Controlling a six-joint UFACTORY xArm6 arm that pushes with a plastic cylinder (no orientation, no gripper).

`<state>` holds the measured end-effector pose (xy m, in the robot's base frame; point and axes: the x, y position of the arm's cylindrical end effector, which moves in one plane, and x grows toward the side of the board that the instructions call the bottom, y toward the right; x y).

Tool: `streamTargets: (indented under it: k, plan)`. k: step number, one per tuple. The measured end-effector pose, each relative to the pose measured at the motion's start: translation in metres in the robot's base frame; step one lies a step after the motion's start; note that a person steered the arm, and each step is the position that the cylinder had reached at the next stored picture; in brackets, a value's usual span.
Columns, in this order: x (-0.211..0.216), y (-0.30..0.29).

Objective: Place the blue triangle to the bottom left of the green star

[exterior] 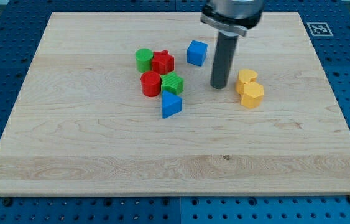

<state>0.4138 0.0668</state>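
The blue triangle (170,105) lies on the wooden board just below the green star (173,83), touching or nearly touching it. My tip (218,86) rests on the board to the right of the green star and to the upper right of the blue triangle, apart from both. It stands between the green star and the yellow blocks.
A red cylinder (151,83) sits left of the green star. A green cylinder (143,60) and a red star (162,61) sit above it. A blue cube (196,53) is left of the rod. Two yellow blocks (246,78) (252,95) lie right of my tip.
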Motion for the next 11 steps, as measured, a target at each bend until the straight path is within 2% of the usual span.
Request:
streamTargets:
  k: [2,4,5,8,9,11]
  plan:
    - [-0.037,-0.042]
    - [-0.038,-0.042]
    - [-0.033,-0.034]
    - [0.052,-0.04]
    - [0.056,-0.071]
    - [0.016,-0.094]
